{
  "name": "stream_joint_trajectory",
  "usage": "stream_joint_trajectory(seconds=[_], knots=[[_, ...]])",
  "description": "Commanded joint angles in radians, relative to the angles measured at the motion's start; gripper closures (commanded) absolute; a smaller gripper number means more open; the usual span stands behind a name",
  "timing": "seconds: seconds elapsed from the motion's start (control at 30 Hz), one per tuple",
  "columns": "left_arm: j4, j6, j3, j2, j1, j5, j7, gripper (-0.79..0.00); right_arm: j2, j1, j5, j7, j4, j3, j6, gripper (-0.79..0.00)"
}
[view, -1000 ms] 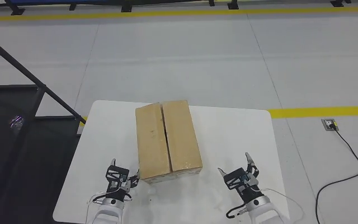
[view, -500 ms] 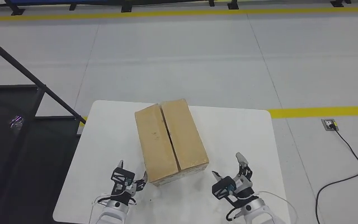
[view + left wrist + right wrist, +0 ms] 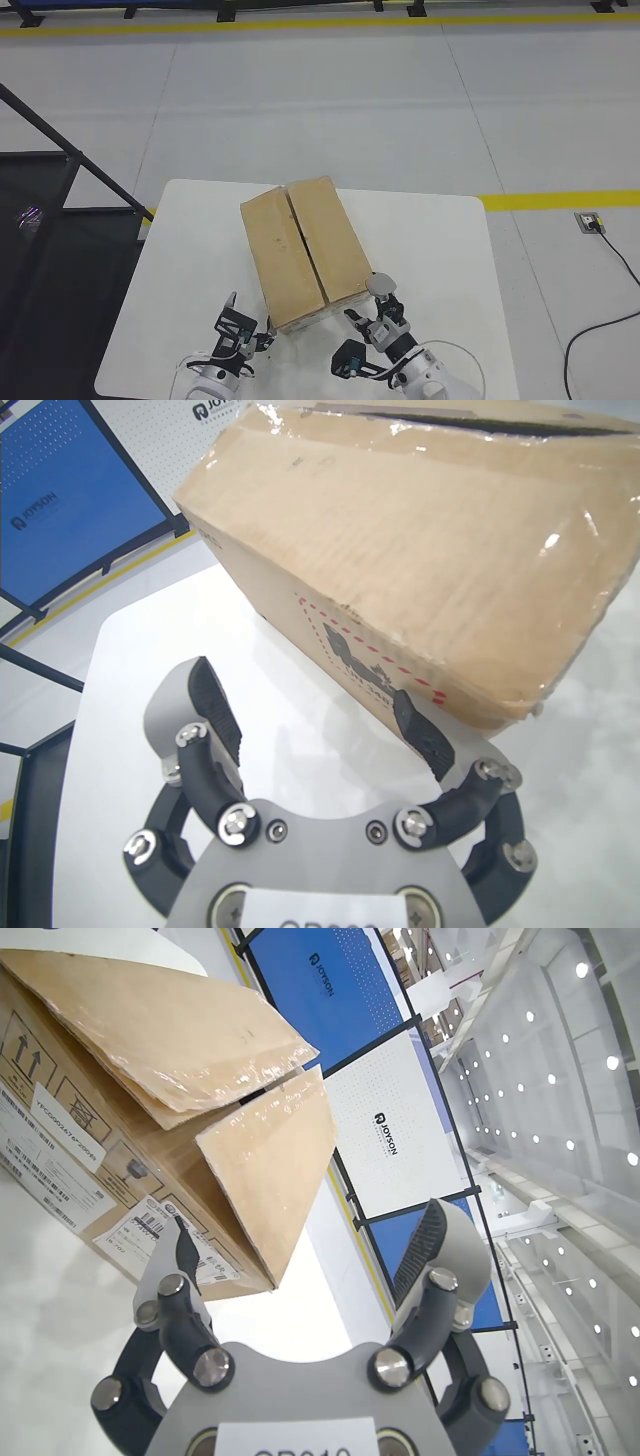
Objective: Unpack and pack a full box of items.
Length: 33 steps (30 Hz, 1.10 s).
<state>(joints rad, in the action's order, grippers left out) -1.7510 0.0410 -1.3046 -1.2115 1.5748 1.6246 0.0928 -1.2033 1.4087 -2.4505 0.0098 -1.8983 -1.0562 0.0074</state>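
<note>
A brown cardboard box (image 3: 303, 249) lies on the white table (image 3: 430, 250), its top flaps closed with a seam down the middle. My left gripper (image 3: 245, 327) stands open at the box's near left corner; in the left wrist view the left gripper (image 3: 320, 705) has one pad (image 3: 422, 736) close against the box (image 3: 410, 550). My right gripper (image 3: 368, 302) is open at the near right corner. In the right wrist view the right gripper (image 3: 305, 1238) faces the box (image 3: 150, 1128) end with its labels and slightly lifted flaps.
A black frame (image 3: 45, 190) stands off the table's left side. A cable (image 3: 600, 330) lies on the floor to the right. Bare tabletop lies on both sides of the box.
Both arms have closed in on the box's near corners. The right gripper swung in from the right and turned. The box has rotated slightly, its near end shifted right.
</note>
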Motion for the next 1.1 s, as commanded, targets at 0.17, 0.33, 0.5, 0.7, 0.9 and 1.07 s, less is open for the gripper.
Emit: stream_joint_trajectory(seconds=[0.17, 0.33, 0.5, 0.7, 0.9, 1.07], knots=[[0.0, 0.003, 0.006, -0.004, 0.005, -0.008, 0.008, -0.785, -0.019, -0.037, -0.042, 0.075, 0.029, 0.044, 0.057, -0.785], [0.001, 0.006, 0.014, -0.007, 0.002, -0.004, 0.01, -0.785, -0.033, -0.057, -0.055, 0.113, 0.043, 0.074, 0.088, -0.69], [0.002, 0.007, 0.02, -0.01, -0.001, -0.002, 0.012, -0.785, -0.044, -0.073, -0.044, 0.119, 0.06, 0.089, 0.081, -0.453], [0.005, 0.004, 0.02, -0.012, -0.003, 0.0, 0.013, -0.785, -0.055, -0.094, -0.023, 0.108, 0.091, 0.102, 0.075, -0.28], [0.006, 0.002, 0.023, -0.014, -0.003, 0.006, 0.016, -0.785, -0.063, -0.102, -0.01, 0.096, 0.108, 0.102, 0.07, -0.135], [0.003, 0.001, 0.026, -0.016, -0.002, 0.01, 0.019, -0.785, -0.065, -0.095, -0.005, 0.079, 0.106, 0.09, 0.069, 0.0]])
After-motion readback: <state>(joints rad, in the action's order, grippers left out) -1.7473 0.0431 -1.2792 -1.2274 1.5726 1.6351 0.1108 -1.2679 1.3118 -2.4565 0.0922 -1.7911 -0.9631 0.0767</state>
